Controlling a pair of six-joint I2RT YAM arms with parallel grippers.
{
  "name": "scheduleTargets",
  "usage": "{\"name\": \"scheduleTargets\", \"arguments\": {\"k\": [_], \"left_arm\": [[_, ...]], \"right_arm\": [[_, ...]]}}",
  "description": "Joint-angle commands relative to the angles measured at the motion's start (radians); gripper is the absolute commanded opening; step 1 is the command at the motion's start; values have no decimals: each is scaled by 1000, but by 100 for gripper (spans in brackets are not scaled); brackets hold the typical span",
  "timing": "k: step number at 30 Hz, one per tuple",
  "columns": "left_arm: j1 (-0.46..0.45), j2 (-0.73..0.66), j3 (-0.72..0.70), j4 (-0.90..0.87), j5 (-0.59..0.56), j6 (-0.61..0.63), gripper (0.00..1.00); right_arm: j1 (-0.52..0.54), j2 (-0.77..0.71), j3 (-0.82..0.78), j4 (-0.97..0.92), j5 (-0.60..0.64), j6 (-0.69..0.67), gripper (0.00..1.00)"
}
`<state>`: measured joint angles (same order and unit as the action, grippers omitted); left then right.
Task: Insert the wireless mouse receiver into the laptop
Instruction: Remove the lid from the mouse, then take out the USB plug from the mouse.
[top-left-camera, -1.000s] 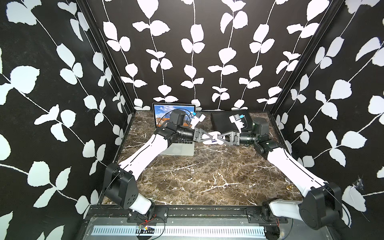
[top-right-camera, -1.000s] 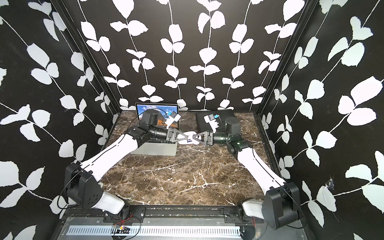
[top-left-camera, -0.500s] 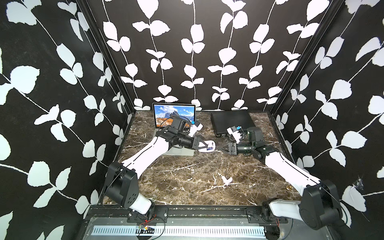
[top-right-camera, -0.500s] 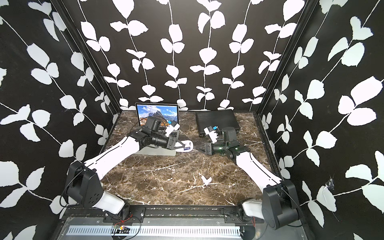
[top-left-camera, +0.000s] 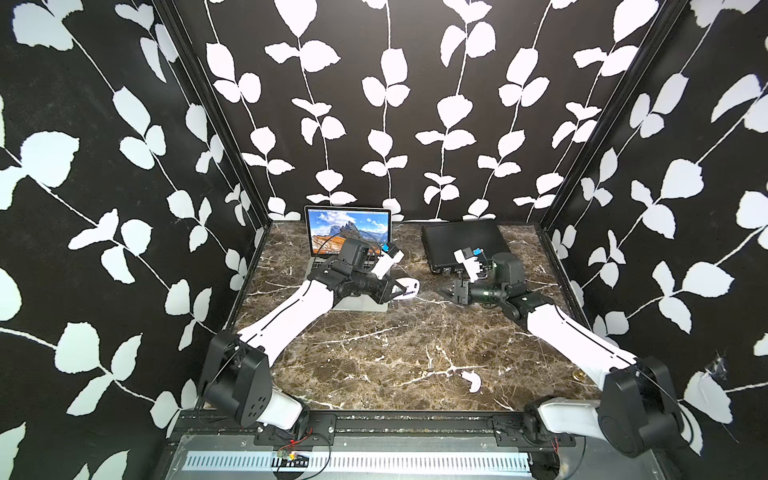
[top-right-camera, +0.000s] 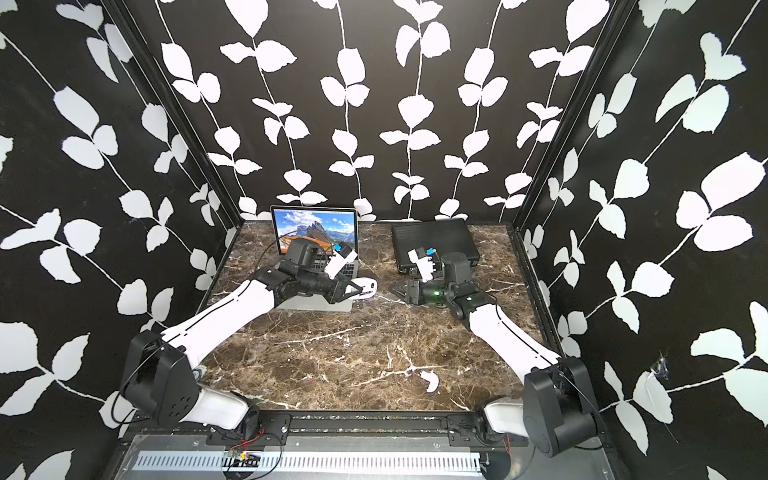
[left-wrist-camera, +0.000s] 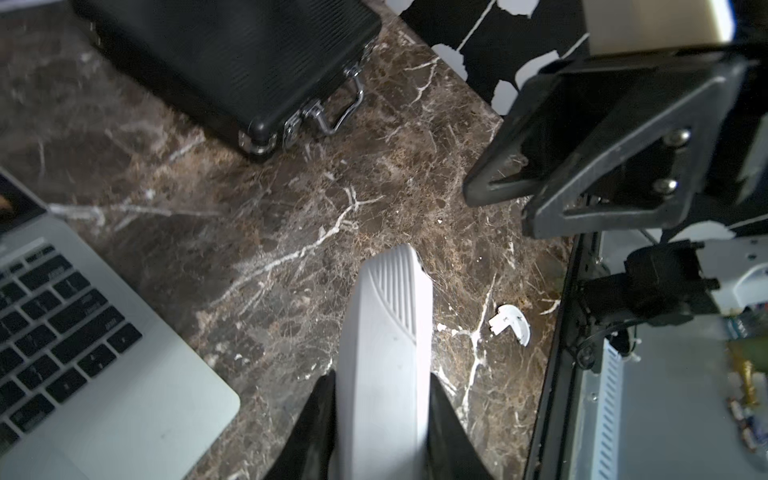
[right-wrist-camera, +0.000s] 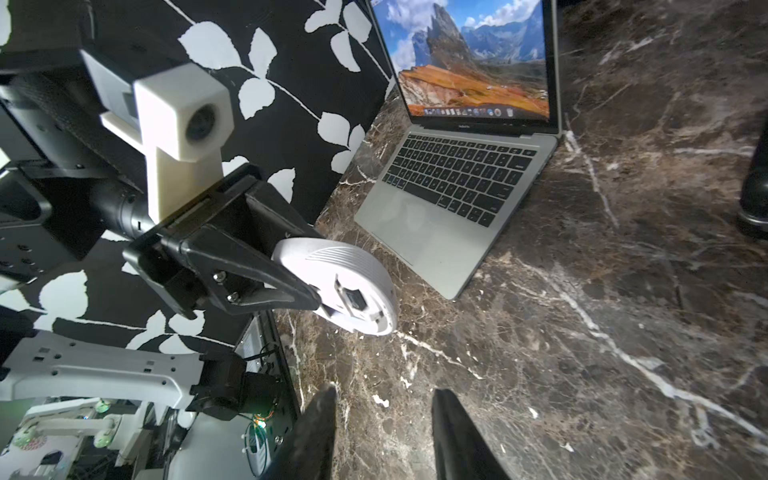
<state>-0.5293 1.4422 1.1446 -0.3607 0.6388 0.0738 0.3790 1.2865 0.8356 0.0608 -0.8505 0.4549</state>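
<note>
My left gripper (top-left-camera: 400, 289) is shut on the white wireless mouse (top-left-camera: 409, 288), held on edge just above the marble beside the laptop's right front corner. The left wrist view shows the mouse (left-wrist-camera: 386, 332) clamped between both black fingers. Seen from the right wrist, the mouse's underside (right-wrist-camera: 357, 291) faces my right gripper, with a dark open recess (right-wrist-camera: 353, 298). I cannot make out the receiver itself. The silver laptop (top-left-camera: 349, 232) (right-wrist-camera: 449, 183) stands open at the back left. A short gap to the right of the mouse, my right gripper (top-left-camera: 446, 291) (right-wrist-camera: 384, 392) is open and empty.
A flat black ribbed case (top-left-camera: 461, 243) (left-wrist-camera: 232, 54) lies at the back right, behind the right wrist. A loose white curved cover piece (top-left-camera: 473, 380) (left-wrist-camera: 511, 322) lies on the marble near the front right edge.
A second ago both grippers met at the mouse, higher up. They have since drawn apart and come down; the white cover piece now lies on the table and the right gripper is empty.
</note>
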Motion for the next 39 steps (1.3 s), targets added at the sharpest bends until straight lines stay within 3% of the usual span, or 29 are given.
{"name": "scheduleTargets", "arguments": {"k": [1, 2, 6, 13, 24, 39], "left_arm": [[-9, -70, 20, 65, 102, 224, 20], [-15, -81, 21, 57, 103, 289, 20], [-30, -115, 35, 25, 84, 506, 21], [-38, -112, 96, 3, 105, 640, 17], [-46, -115, 93, 59, 143, 601, 17], [-52, -125, 85, 112, 76, 594, 16]], "right_arm": [[59, -88, -14, 27, 31, -261, 43], [80, -109, -29, 13, 69, -339, 43], [114, -169, -105, 135, 125, -435, 43], [177, -184, -105, 177, 160, -545, 39], [199, -227, -99, 210, 260, -592, 41], [210, -240, -52, 133, 190, -574, 40]]}}
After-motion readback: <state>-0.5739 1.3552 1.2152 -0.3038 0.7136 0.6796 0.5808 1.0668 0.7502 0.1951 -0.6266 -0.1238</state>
